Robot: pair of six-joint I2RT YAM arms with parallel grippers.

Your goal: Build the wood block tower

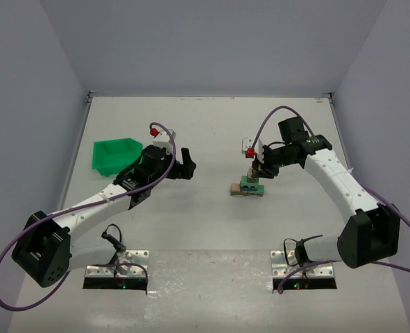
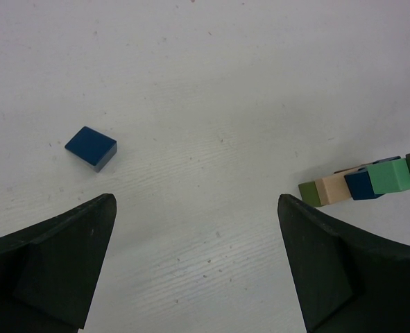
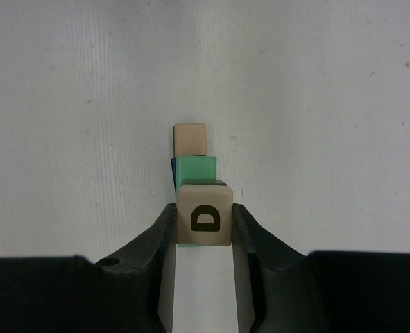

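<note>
The wood block tower point(image 1: 247, 186) stands mid-table: tan and olive bars at the base, a blue piece and a green block on top. In the left wrist view it shows at the right edge point(image 2: 371, 182). My right gripper point(image 3: 205, 218) is shut on a tan letter block marked D point(image 3: 204, 216) and holds it just above the tower's green block point(image 3: 195, 167); it also shows in the top view point(image 1: 254, 171). My left gripper point(image 2: 194, 263) is open and empty over bare table, left of the tower. A loose blue block point(image 2: 91, 147) lies ahead of it to the left.
A green plastic bin point(image 1: 116, 154) sits at the left, behind my left arm. A small white piece with a red part point(image 1: 247, 146) sits on my right gripper. Another red-and-white piece point(image 1: 160, 133) sits on my left gripper. Walls close the table's back and sides.
</note>
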